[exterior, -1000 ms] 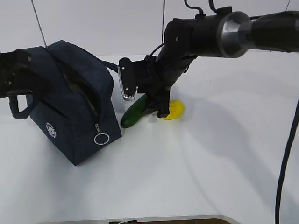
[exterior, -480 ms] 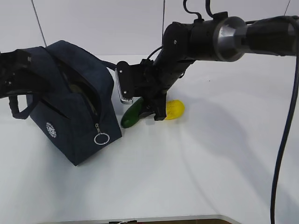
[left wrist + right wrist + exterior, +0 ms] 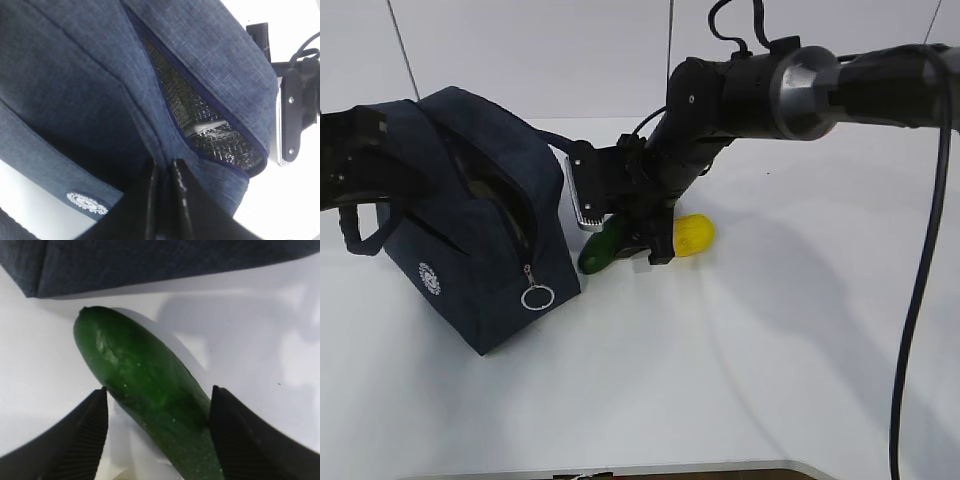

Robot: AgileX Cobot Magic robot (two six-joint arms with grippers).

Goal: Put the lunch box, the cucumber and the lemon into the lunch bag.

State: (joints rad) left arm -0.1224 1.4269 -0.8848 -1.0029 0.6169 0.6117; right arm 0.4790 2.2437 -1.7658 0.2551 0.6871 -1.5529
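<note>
A plain white table (image 3: 790, 350) carries everything in view. Three things are seen resting directly on it — the lunch bag (image 3: 490, 250), the cucumber (image 3: 604, 247) and the lemon (image 3: 692, 234). The dark navy bag is set on the left side, its zipper opened and the silver ring pull hung at its front corner. The cucumber is laid just beside the bag's right corner, one end pointed toward the bag. The yellow lemon is placed near the cucumber — to its right.
</note>
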